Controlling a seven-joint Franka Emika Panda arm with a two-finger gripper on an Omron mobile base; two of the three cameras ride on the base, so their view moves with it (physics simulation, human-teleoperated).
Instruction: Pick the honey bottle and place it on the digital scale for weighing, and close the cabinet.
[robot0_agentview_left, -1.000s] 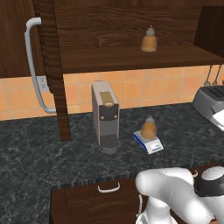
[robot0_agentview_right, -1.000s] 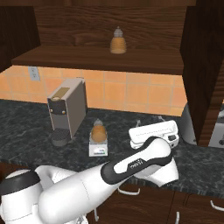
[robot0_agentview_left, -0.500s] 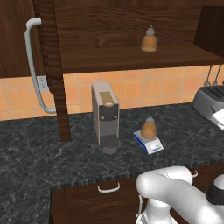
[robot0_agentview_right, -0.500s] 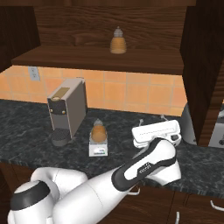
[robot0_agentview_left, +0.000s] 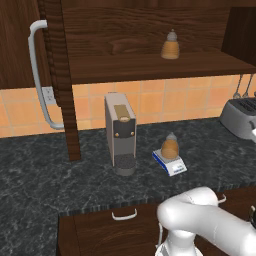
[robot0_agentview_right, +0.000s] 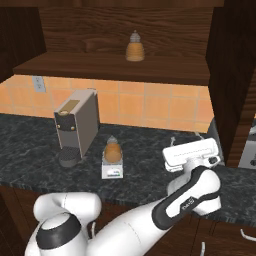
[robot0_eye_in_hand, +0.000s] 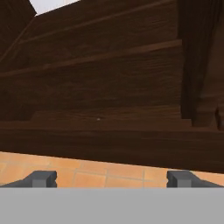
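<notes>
Grey coffee machine and toaster on dark counter

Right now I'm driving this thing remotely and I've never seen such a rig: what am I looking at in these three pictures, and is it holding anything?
It is a white robot arm on a driving base in a rendered kitchen. Two pictures come from cameras on the base, looking over the arm from its left and its right. The third comes from a camera on the hand, which is open, holds nothing and faces the cabinet.

On the counter stand a coffee machine, a toaster and a scale with a honey bottle on it. A second bottle sits on the cabinet shelf. The cabinet door stands open.
</notes>
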